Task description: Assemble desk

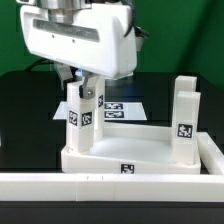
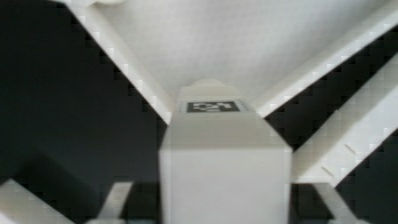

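The desk panel lies flat on the black table, rim up. Two white legs stand upright at its corners on the exterior view's right. Another leg stands upright at the corner on the exterior view's left. My gripper comes down from above and is shut on that leg's top. In the wrist view the held leg fills the middle with its tag facing me. My gripper straddles it, one finger showing at each side, and the panel lies beyond. Whether the leg's base is seated in its socket is hidden.
The marker board lies on the table behind the panel. A long white rail edges the table in front of the panel. Black table shows at the exterior view's left.
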`<state>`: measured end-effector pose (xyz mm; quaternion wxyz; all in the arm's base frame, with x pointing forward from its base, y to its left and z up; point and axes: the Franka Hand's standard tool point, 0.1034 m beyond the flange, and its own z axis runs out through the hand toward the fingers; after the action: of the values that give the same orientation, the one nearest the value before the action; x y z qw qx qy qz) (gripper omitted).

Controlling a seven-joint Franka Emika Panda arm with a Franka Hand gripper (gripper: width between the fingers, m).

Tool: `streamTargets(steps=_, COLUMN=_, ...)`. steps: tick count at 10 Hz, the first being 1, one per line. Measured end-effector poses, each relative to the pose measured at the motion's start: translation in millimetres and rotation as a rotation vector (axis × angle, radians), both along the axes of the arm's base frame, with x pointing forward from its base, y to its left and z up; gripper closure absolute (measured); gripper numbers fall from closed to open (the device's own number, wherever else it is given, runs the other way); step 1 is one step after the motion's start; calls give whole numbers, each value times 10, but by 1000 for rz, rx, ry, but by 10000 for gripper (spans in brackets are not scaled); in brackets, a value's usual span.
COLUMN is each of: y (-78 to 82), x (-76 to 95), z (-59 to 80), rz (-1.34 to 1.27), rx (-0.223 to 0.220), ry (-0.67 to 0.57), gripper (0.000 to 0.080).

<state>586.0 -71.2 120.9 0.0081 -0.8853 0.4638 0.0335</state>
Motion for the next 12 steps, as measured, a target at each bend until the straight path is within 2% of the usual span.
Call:
streamTargets(steps=3, y=17, x=28, z=1, rz=-275, rx=-10, ry=-3, gripper=509)
streamTargets(steps=5, y=14, x=29, z=0, rz=-319, rx=-12, ry=-1, gripper=509)
streamTargets(steps=6, y=15, x=29, z=-2, rz=-312, rx=-12, ry=-1, gripper=416)
streamTargets(steps=7, y=14, x=28, z=-4, rz=-273, rx=-12, ry=-3, gripper=276)
streamTargets(steps=8, y=12, x=24, z=-16, rz=-229, rx=-12, ry=-3, gripper=190)
streamTargets(steps=12, y=4, x=26, z=-14, rz=22, rx=-1, ry=-15, gripper=152)
